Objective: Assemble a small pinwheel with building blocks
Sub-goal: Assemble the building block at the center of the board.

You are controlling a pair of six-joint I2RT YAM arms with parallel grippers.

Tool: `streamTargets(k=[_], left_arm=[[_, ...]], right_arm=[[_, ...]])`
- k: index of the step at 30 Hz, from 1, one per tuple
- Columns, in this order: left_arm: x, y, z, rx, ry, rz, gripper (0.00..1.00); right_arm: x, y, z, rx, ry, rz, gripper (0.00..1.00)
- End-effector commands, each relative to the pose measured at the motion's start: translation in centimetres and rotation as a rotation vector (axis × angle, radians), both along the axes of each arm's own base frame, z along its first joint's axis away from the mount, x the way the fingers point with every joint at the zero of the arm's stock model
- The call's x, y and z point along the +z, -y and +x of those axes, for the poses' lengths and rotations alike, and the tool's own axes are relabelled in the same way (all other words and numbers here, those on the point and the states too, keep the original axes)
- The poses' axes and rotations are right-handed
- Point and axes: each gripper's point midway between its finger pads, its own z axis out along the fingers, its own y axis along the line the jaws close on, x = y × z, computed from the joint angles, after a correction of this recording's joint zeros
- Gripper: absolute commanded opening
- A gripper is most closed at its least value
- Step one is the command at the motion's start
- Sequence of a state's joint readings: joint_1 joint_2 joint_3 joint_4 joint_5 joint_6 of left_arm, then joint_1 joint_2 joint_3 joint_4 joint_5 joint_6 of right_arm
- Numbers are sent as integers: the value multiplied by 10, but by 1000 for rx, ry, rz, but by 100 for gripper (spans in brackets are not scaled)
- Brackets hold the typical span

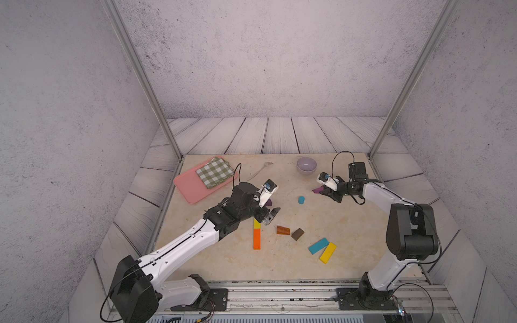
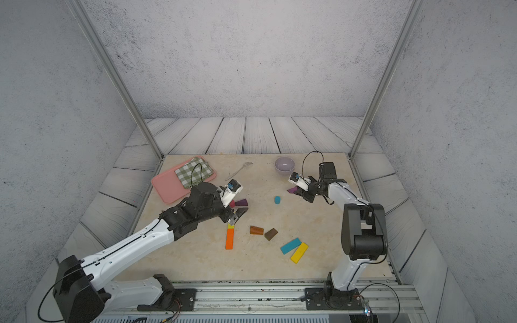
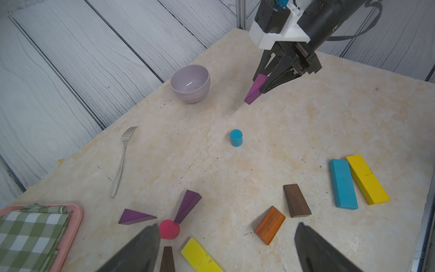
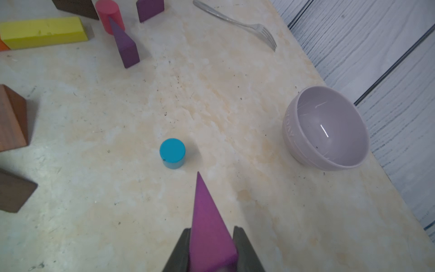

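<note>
The tray (image 1: 190, 188) holds a folded checked cloth (image 1: 215, 172), and the bowl (image 3: 190, 95) sits upright near the fork (image 3: 120, 162). I see my right gripper (image 3: 260, 84) clamped on a purple wedge (image 3: 253, 94), clear of the table, with its tip toward the blue cylinder (image 4: 172, 153). My left gripper (image 3: 228, 226) gapes wide and holds nothing. It is near the pink cylinder (image 3: 169, 229), where two more wedges (image 3: 136, 216), a brown wedge (image 3: 167, 259) and a yellow bar (image 3: 200, 256) point inward.
</note>
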State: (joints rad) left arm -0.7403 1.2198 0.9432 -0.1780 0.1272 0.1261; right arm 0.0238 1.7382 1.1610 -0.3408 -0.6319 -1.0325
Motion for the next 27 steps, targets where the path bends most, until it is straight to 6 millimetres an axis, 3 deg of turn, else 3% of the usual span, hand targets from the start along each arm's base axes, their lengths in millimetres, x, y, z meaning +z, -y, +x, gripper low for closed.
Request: streamTargets(k=[1, 7, 15, 25, 27], left_arm=[[-8, 3, -1, -11, -14, 3, 96], [-13, 4, 0, -11, -22, 17, 96], [-20, 6, 2, -13, -34, 33, 96], [-25, 7, 2, -17, -42, 44, 96], [-26, 6, 3, -13, -44, 48, 96]], right_arm=[[-23, -2, -10, 39, -45, -18, 8], [-54, -3, -17, 70, -89, -145, 8], [-67, -4, -21, 105, -145, -200, 13], [-91, 2, -28, 136, -238, -266, 26], [-95, 3, -30, 144, -243, -270, 34]])
